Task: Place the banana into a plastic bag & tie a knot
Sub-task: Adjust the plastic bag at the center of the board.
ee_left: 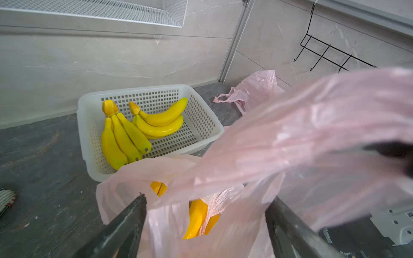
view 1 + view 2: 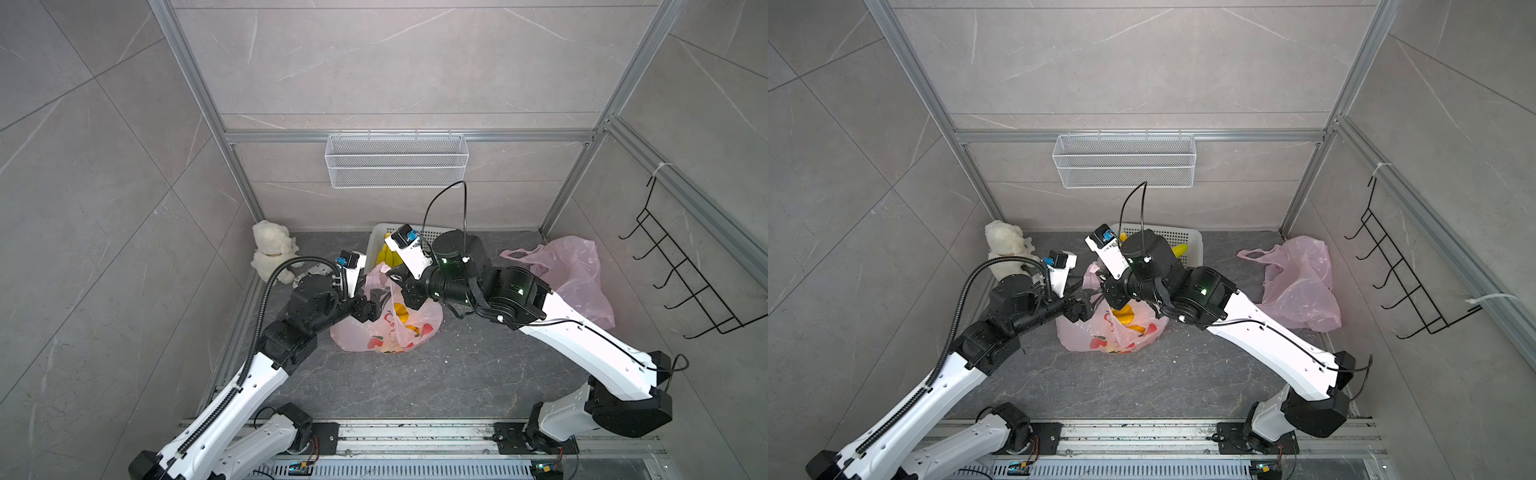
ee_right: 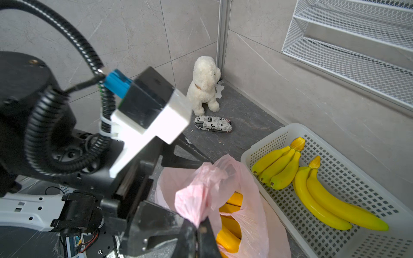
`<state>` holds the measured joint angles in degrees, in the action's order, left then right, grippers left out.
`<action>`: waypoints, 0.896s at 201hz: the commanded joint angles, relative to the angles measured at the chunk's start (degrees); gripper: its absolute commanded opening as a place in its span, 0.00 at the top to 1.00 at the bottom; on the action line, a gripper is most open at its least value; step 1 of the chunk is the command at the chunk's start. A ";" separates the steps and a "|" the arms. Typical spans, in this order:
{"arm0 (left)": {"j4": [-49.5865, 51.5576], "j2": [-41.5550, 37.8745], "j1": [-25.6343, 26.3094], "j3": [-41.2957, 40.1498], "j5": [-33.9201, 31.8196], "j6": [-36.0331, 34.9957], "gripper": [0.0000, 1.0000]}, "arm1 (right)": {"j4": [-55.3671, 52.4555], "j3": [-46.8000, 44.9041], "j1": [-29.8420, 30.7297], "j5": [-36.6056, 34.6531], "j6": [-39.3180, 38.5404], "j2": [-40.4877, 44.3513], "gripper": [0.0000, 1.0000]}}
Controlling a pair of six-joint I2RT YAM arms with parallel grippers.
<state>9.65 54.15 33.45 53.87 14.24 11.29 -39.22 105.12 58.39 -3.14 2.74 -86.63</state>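
Left pincer (image 1: 206, 198) spread wide; right pincer (image 3: 200, 224) clamped (arms nearly meeting).

the right arm (image 2: 561, 328) hides most of the basket (image 2: 376, 245), and the bag (image 2: 357, 332) half veils the banana (image 2: 401, 309).

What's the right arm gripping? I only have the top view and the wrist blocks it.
Observer: In the right wrist view, the right jaws are shut on the bunched bag handle.
Operator: Left side?
Observer: In the left wrist view, the left jaws are wide open, with the pink bag between them.
Operator: How many bunches in the basket?
Observer: Two banana bunches, side by side in the white basket.
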 commanded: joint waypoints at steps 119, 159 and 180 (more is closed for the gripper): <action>-5.63 -10.16 0.17 -4.14 3.23 0.42 0.08 | 3.08 -2.63 0.41 -4.12 -1.91 0.15 1.00; -4.99 -4.07 0.15 -1.67 1.83 -0.45 0.07 | 4.17 -3.65 0.89 0.01 -2.13 0.74 1.00; -6.88 -4.14 0.17 -2.47 0.32 -1.38 0.06 | 4.14 -3.91 0.85 0.36 -2.19 1.07 1.00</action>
<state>5.37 50.92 33.50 49.80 16.03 11.44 -36.53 101.86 58.76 -4.80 1.43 -86.63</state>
